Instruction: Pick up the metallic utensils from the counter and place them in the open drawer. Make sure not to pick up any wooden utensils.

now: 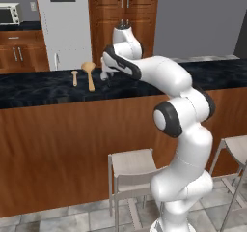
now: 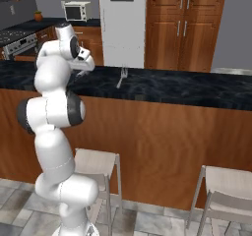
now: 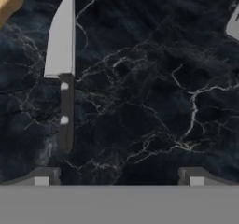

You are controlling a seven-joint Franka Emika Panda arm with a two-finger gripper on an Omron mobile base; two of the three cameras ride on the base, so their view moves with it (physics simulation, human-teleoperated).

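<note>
One long counter (image 1: pixel 48 88) of dark marbled stone runs left to right across the kitchen, with reddish-brown wood panelling below it and pale stools on the near side. Behind it stand a white fridge (image 1: pixel 65 25) and wooden cabinets (image 2: pixel 184 26). The white robot arm (image 1: pixel 181 129) rises from the floor on the near side and reaches over the counter, its gripper (image 1: pixel 104 74) held low above the stone with jaws spread wide and nothing between them.

Left of the gripper in the left base view lie two wooden utensils: a tan spoon (image 1: pixel 89 74) with a round bowl at its far end, and a shorter tan piece (image 1: pixel 74 77) just left of it.

A grey metal fork (image 2: pixel 122 76) lies on the counter to the right of the arm in the right base view, tines toward the far edge.

In the hand view, a knife (image 3: pixel 63 73) with a grey blade and dark handle lies flat on the stone, beside the left fingertip (image 3: pixel 42 176).
</note>
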